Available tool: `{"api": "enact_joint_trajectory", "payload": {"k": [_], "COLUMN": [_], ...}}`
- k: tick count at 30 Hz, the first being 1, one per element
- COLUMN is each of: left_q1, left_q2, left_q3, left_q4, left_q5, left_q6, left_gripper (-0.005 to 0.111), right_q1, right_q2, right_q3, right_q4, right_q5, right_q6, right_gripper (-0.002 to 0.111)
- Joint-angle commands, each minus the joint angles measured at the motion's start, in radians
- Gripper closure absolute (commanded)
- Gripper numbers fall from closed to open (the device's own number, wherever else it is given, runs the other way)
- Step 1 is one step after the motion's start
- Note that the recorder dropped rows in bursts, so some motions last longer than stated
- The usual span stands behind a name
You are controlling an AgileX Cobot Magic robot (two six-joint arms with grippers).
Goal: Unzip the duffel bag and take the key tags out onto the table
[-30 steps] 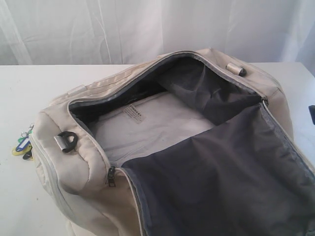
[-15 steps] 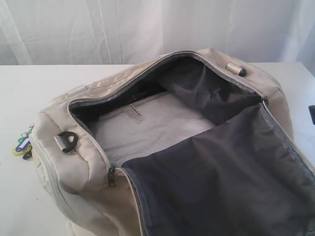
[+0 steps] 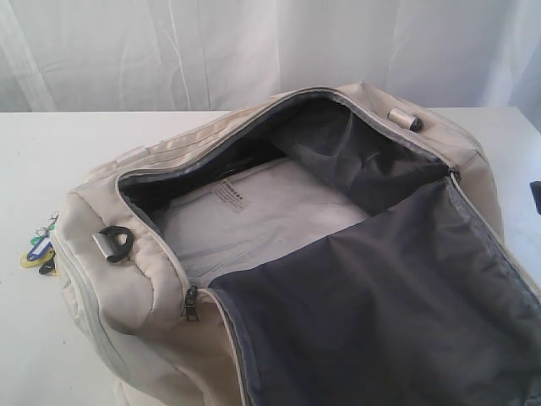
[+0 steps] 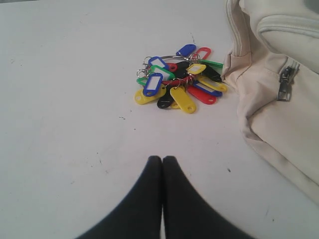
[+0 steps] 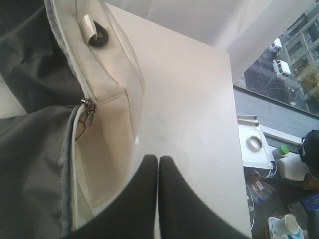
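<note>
The cream-beige duffel bag (image 3: 127, 288) lies unzipped on the white table (image 3: 34, 152), its grey-lined flap (image 3: 380, 313) folded back and the inside bare. The key tags (image 4: 179, 82), a bunch in red, yellow, green, blue and black, lie on the table (image 4: 65, 99) beside the bag's end (image 4: 279, 119); in the exterior view the key tags (image 3: 39, 249) peek out at the bag's left. My left gripper (image 4: 162, 158) is shut and empty, short of the tags. My right gripper (image 5: 158, 157) is shut and empty, beside the bag's other end (image 5: 112, 114) with its zipper pull (image 5: 87, 105).
A white curtain (image 3: 254, 42) hangs behind the table. Past the table's edge in the right wrist view are a tape roll (image 5: 255, 143), bottles and clutter on the floor. A dark side zipper pull (image 4: 284, 84) hangs on the bag near the tags.
</note>
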Motion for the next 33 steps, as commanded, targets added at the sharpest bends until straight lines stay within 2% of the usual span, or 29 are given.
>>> {"api": "enact_joint_trajectory", "payload": {"k": [1,5,9,12,20,22,25,27,30,33], "left_q1": [0.001,0.001,0.001,0.001,0.001,0.001,0.001,0.001,0.001,0.001], "left_q2": [-0.005,-0.005,-0.005,-0.005,-0.005,-0.005,-0.005,-0.005,-0.005,-0.005], "left_q3": [0.005,0.005,0.005,0.005,0.005,0.005,0.005,0.005,0.005,0.005], "left_q4": [-0.003,-0.003,-0.003,-0.003,-0.003,-0.003,-0.003,-0.003,-0.003,-0.003], "left_q5": [-0.002,-0.002,-0.002,-0.002,-0.002,-0.002,-0.002,-0.002,-0.002,-0.002], "left_q6": [0.000,0.000,0.000,0.000,0.000,0.000,0.000,0.000,0.000,0.000], "left_gripper": [0.107,0.107,0.107,0.107,0.107,0.107,0.107,0.107,0.107,0.107], "right_q1": [-0.027,-0.144,-0.351,-0.447,-0.460,-0.460,-0.460,-0.460,-0.460,-0.460], "right_q2": [-0.049,-0.155,-0.316,-0.431,-0.616,-0.619,-0.622,-0.632,-0.664,-0.708], "right_q3": [0.001,0.001,0.001,0.001,0.001,0.001,0.012,0.051,0.144,0.251], "right_q4": [-0.003,0.005,0.002,-0.009,0.008,0.140,0.492,0.646,0.741,0.739], "right_q5": [-0.014,-0.110,-0.222,-0.224,-0.214,-0.194,-0.163,-0.182,-0.232,-0.289], "right_q6": [0.000,0.000,0.000,0.000,0.000,0.000,0.000,0.000,0.000,-0.039], "right_gripper": [0.107,0.107,0.107,0.107,0.107,0.107,0.107,0.107,0.107,0.107]}}
